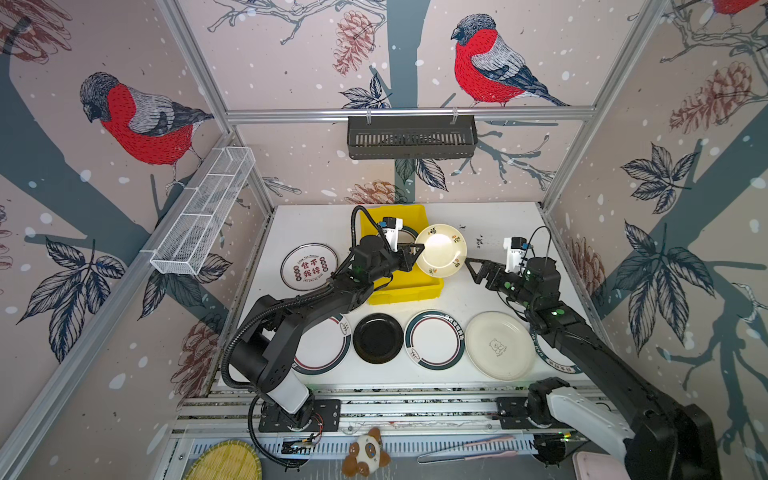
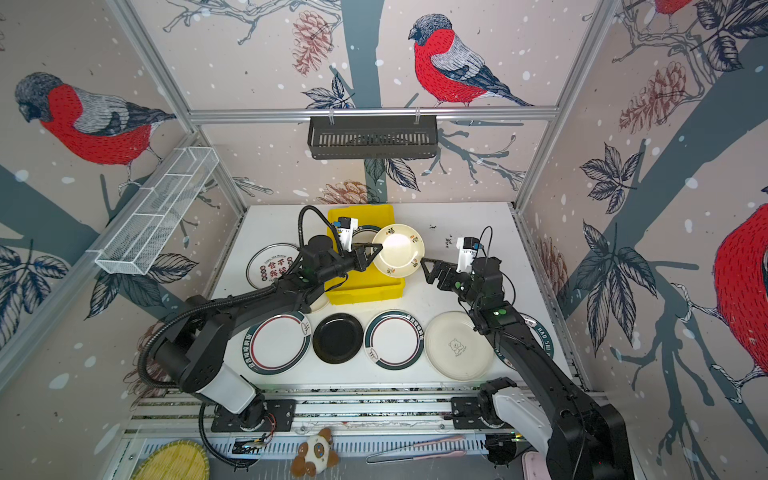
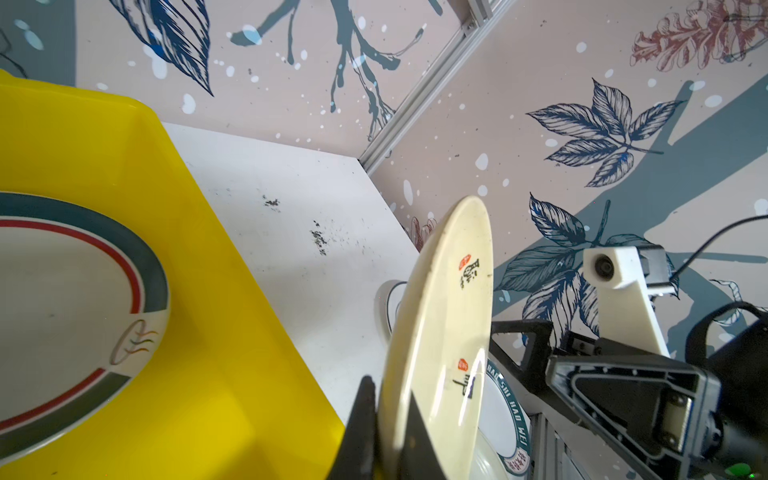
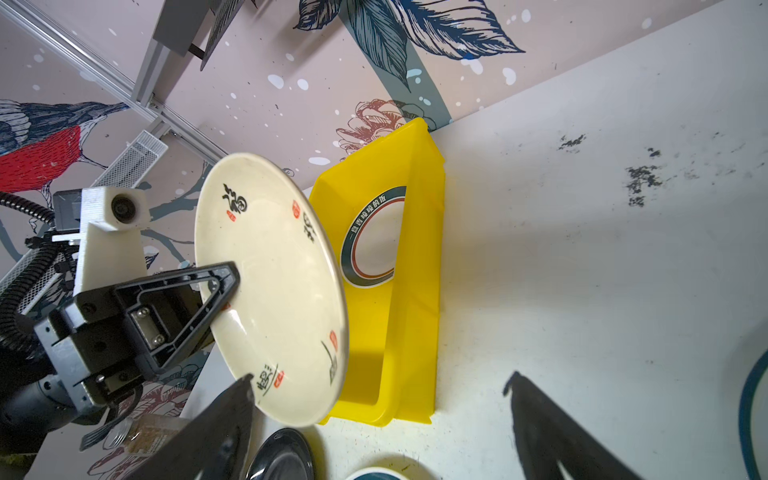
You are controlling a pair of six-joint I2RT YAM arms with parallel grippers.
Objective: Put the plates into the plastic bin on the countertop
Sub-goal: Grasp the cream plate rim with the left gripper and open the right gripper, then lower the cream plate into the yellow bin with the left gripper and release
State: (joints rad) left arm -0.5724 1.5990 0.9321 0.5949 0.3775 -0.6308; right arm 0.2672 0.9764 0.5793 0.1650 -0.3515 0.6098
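Observation:
My left gripper [image 1: 417,249] [image 3: 388,395] is shut on the rim of a cream plate [image 1: 441,250] [image 4: 270,286] with black and red characters, holding it tilted above the right edge of the yellow plastic bin [image 1: 411,286] [image 3: 208,291]. A teal-red banded plate [image 3: 62,291] [image 4: 370,241] lies in the bin. My right gripper [image 1: 471,266] [image 4: 382,376] is open just right of the held plate, with nothing in it. On the countertop [image 1: 498,224] lie a black plate [image 1: 377,338], a teal-red plate [image 1: 434,340], a bear plate [image 1: 498,345] and a red-lettered plate [image 1: 309,266].
Two more banded plates lie partly under the arms [image 1: 324,345] [image 1: 557,361]. A black slotted basket [image 1: 411,137] hangs on the back rail and a white wire basket [image 1: 203,212] on the left rail. A bamboo disc [image 1: 224,461], plush toy [image 1: 365,453] and tongs [image 1: 465,449] lie below the front edge.

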